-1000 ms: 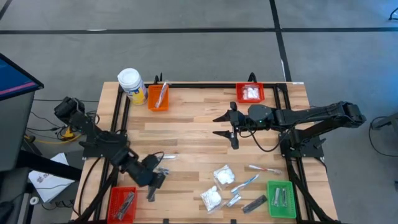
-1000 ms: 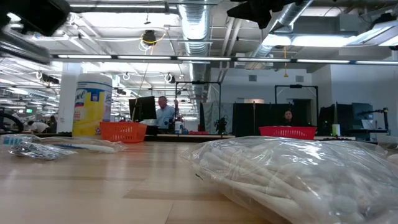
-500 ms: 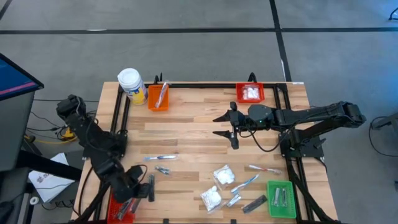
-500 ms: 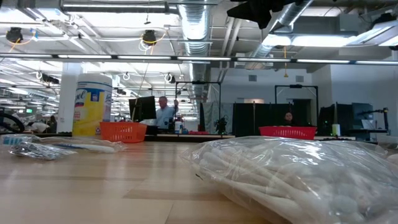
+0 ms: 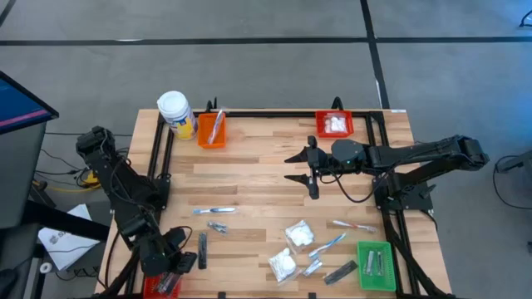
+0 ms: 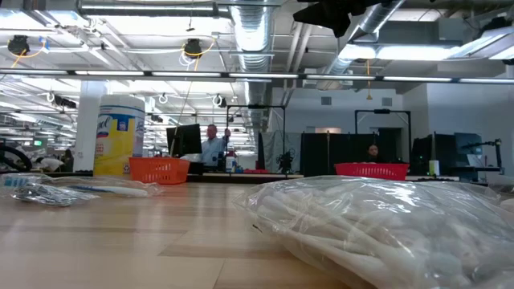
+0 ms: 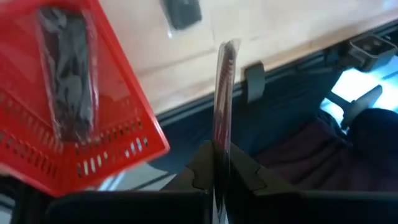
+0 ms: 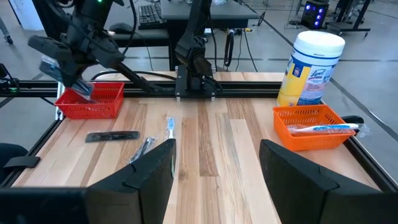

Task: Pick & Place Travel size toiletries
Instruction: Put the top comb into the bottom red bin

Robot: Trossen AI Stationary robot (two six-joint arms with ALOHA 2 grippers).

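Observation:
My left gripper [image 5: 179, 262] is at the table's near left corner, beside the near red bin [image 5: 156, 285], and is shut on a flat clear-wrapped packet [image 7: 222, 93] that I see edge-on. That bin [image 7: 93, 124] holds a dark grey bar [image 7: 63, 68]. Another dark bar [image 5: 202, 249] lies flat on the wood close by. A toothbrush [image 5: 214, 211] and a silvery sachet [image 5: 218, 226] lie farther in. White puffy packets [image 5: 299, 232] and more small items lie near right. My right gripper [image 5: 309, 174] hovers open over mid-table. My left gripper pinches the flat packet by its two faces near one end [image 7: 219, 146], between the two fingers. The packet stands edge-on and sticks out past the fingertips. The fingers slant downward. The packet [image 8: 61, 70] is lifted clear, next to the red bin's rim.
A yellow jar [image 5: 174, 112] and an orange bin [image 5: 210, 129] with a toothbrush stand far left. A red bin [image 5: 334, 124] with a white packet is far right; a green bin [image 5: 376, 266] is near right. Black rails [image 5: 274, 113] frame the table. Bare wood lies mid-table.
My left gripper has swung from beside the sachet toward the table's near left corner, to the red bin. Its wrist has rolled and it has stayed shut on the packet. The arm has left the low view. The dark bar on the wood is now uncovered.

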